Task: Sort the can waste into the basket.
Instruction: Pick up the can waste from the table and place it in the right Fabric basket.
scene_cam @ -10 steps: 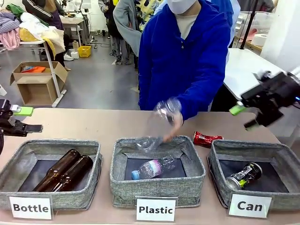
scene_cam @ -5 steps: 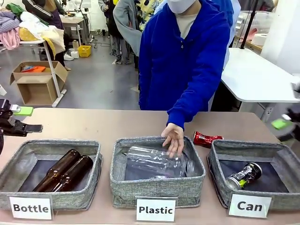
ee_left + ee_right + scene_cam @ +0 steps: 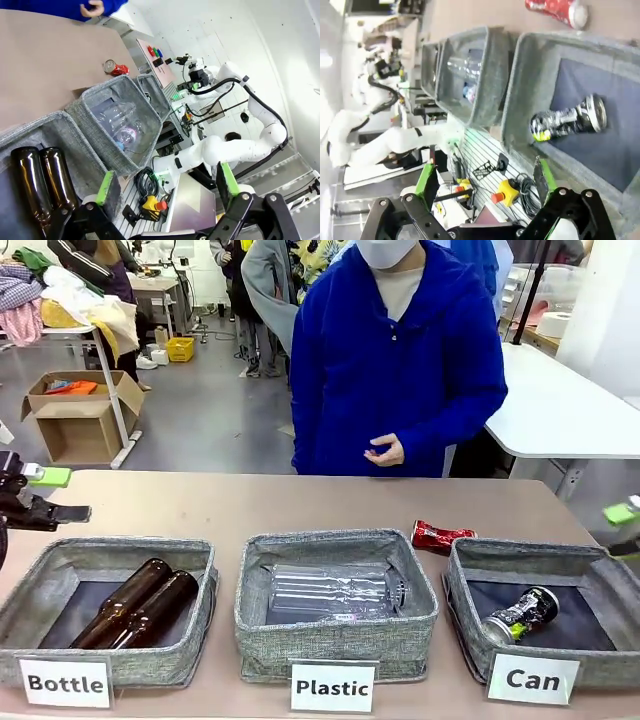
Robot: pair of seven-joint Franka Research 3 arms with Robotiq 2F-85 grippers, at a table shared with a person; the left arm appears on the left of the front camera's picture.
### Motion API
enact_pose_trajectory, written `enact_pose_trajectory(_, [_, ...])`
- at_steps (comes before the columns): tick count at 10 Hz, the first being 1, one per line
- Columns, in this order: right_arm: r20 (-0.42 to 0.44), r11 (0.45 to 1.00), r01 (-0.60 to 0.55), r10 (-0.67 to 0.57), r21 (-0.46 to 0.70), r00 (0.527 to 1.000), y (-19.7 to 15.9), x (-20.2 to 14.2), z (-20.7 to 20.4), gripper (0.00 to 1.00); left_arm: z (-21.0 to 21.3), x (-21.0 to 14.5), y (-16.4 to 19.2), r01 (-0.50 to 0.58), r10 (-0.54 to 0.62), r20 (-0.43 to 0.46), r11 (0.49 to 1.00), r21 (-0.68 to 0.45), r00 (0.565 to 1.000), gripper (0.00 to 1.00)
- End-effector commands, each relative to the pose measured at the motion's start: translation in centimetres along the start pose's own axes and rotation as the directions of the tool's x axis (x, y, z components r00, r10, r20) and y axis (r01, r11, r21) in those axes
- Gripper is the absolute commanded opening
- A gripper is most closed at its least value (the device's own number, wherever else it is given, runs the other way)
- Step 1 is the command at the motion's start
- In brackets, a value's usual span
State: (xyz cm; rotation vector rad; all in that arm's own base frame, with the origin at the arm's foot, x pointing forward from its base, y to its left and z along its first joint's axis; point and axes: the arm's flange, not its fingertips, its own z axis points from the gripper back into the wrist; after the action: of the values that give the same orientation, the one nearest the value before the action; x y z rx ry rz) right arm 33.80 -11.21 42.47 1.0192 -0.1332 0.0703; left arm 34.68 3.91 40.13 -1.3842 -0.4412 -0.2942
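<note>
Our left claw (image 3: 52,495) hangs open. We count three grey bins: the Bottle bin (image 3: 110,545) holding two brown bottles (image 3: 135,605), the Plastic bin (image 3: 330,640), and the Can bin (image 3: 458,590). One red can (image 3: 438,536) lies on the table (image 3: 250,505) just behind the Can bin, and one black can (image 3: 522,615) lies inside it. Our right claw (image 3: 485,177) is open.

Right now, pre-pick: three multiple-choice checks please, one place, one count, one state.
1. The crushed red can lies: A inside the Can basket; B inside the Plastic basket; C on the table beyond the Can basket's far corner.
2. Brown bottles in the Bottle basket: A one; B two; C three.
3. The right gripper is: A open and empty; B shut on the black can; C shut on the red can.
Answers: C, it lies on bare tabletop outside the rim; B, a pair lies side by side; A, its jaws stand apart with nothing between them.
</note>
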Motion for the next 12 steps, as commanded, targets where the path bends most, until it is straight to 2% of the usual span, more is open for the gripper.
enact_pose_trajectory(1, [0.036,0.988,0.004,0.001,-0.155,0.999,5.3,5.3,-4.1,1.0,0.1,0.0,-0.4,-0.005,0.005,-0.009,1.0,0.0,1.0,1.0])
enact_pose_trajectory(3, [0.108,0.946,-0.033,0.072,-0.323,0.992,10.4,10.3,-8.8,1.0,0.1,0.0,-0.4,-0.005,0.005,-0.009,1.0,0.0,1.0,1.0])
enact_pose_trajectory(4, [0.143,0.908,-0.058,0.128,-0.416,0.982,12.4,12.0,-11.6,1.0,0.1,0.0,-0.4,-0.005,0.005,-0.009,1.0,0.0,1.0,1.0])
enact_pose_trajectory(5, [0.146,0.853,-0.092,0.193,-0.514,0.97,13.8,13.1,-14.5,1.0,0.1,0.0,-0.4,-0.005,0.005,-0.009,1.0,0.0,1.0,1.0])
enact_pose_trajectory(6, [0.056,0.803,-0.102,0.167,-0.588,0.984,14.1,14.0,-17.4,1.0,0.1,0.0,-0.4,-0.005,0.005,-0.009,1.0,0.0,1.0,1.0])
enact_pose_trajectory(7, [0.016,0.838,-0.028,0.044,-0.545,0.999,13.8,14.0,-17.1,1.0,0.1,0.0,-0.4,-0.005,0.005,-0.009,1.0,0.0,1.0,1.0])
enact_pose_trajectory(8, [0.107,0.864,-0.16,0.238,-0.478,0.965,15.7,12.8,-15.9,1.0,0.1,0.0,-0.4,-0.005,0.005,-0.009,1.0,0.0,1.0,1.0])
enact_pose_trajectory(9, [0.107,0.864,-0.16,0.238,-0.478,0.965,15.7,12.8,-15.9,1.0,0.1,0.0,-0.4,-0.005,0.005,-0.009,1.0,0.0,1.0,1.0])
enact_pose_trajectory(10, [0.056,0.836,-0.123,0.18,-0.534,0.982,14.2,13.4,-18.4,1.0,0.1,0.0,-0.4,-0.005,0.005,-0.009,1.0,0.0,1.0,1.0])
enact_pose_trajectory(11, [-0.075,0.777,-0.204,0.199,-0.595,0.977,14.2,14.8,-19.6,1.0,0.1,0.0,-0.4,-0.005,0.005,-0.009,1.0,0.0,1.0,1.0])
enact_pose_trajectory(12, [-0.169,0.706,-0.336,0.299,-0.624,0.939,13.3,16.9,-19.9,1.0,0.1,0.0,-0.4,-0.005,0.005,-0.009,1.0,0.0,1.0,1.0])
